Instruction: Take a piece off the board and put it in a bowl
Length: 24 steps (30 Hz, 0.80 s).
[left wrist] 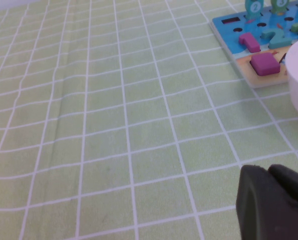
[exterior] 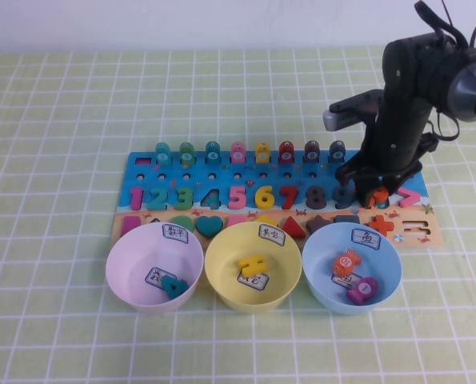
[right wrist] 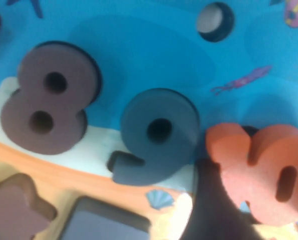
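- The left gripper (left wrist: 274,202) hangs high over bare cloth, well left of the board (exterior: 146,172); only a dark edge of it shows, so I cannot tell whether it is released or clenched.
- The pink bowl (exterior: 126,264) sits just in front of the board's left end, a teal piece already in it. The yellow bowl (exterior: 222,272) and blue bowl (exterior: 318,264) follow to its right, all three close together.
- On the board's number row, the 8 (right wrist: 46,100) and 9 (right wrist: 156,132) lie seated in their slots.
- The orange 10 (right wrist: 259,167) sits just right of the 9, tilted, one edge seemingly lifted out of its recess.
- The right gripper (exterior: 376,192) is down over that spot, its fingers around the 10 and seemingly not yet grasping it, though the contact itself is hidden.
- Risk, as I judge it: the grip may be shallow on a tilted, flat piece, so it could slip free on lifting.
- The 9 sits nearly touching; a finger might catch it and drag it out.
- The pink bowl is at the far end, so the carry passes over both wrong bowls; an early drop lands in one.
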Motion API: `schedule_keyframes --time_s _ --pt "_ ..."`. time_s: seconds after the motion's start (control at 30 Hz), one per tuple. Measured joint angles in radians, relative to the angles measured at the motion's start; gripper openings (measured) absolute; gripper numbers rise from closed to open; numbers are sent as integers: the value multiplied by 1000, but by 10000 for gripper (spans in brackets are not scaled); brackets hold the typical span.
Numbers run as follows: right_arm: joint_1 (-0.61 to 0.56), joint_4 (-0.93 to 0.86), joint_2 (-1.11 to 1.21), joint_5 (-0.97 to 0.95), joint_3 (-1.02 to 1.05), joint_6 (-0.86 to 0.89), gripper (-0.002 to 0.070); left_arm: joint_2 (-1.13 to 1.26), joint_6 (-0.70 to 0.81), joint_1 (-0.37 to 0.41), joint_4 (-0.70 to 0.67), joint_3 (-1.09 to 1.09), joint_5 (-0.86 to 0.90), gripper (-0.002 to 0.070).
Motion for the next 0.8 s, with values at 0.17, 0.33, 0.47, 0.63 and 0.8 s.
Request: schedule_keyframes --time_s 0.17,0.33,0.47,0.63,0.8 --pt "0 -19 -41 0 0 4 325 0 0 0 0 0 0 -4" --pt "0 -6 -93 0 0 4 325 0 0 0 0 0 0 -5" --pt "9 31 -145 2 0 4 325 0 0 0 0 0 0 -4" --pt "105 40 -231 4 0 -35 325 0 0 0 0 0 0 -4" --pt "269 56 -256 7 0 -91 325 0 0 0 0 0 0 -5"
